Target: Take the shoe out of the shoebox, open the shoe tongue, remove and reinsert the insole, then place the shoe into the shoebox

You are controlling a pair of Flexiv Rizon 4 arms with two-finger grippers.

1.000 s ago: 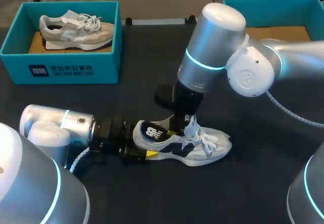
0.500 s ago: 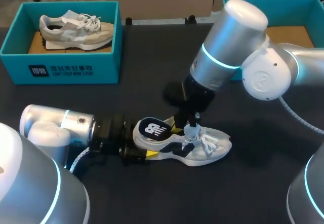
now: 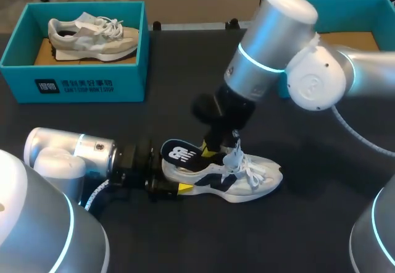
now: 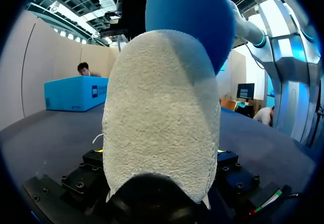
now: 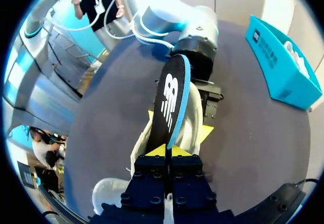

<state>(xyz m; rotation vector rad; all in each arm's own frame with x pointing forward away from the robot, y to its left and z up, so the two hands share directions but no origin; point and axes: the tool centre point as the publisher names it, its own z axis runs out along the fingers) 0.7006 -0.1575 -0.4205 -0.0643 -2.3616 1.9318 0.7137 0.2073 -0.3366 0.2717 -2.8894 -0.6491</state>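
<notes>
A white and navy shoe point(image 3: 250, 179) stands on its sole on the dark table, toe to the right. My left gripper point(image 3: 170, 186) has its wide-set jaws closed on the heel, which fills the left wrist view as a pale rough surface point(image 4: 162, 117). My right gripper point(image 3: 214, 151) stands over the shoe's opening, shut on the front of a black insole point(image 3: 178, 156) with a white logo. The insole's heel end sticks up out of the shoe. In the right wrist view the insole point(image 5: 169, 100) rises on edge from the right gripper point(image 5: 167, 152), with the shoe point(image 5: 190, 125) under it.
A teal shoebox point(image 3: 74, 86) at the back left holds a beige shoe point(image 3: 92, 33). A second teal shoebox point(image 3: 345, 4) stands at the back right behind my right arm. Bare dark table lies in front of the shoe and to its right.
My right gripper has lifted the insole's rear part up out of the shoe and drawn it toward the heel. The left gripper and the shoe stay where they were.
</notes>
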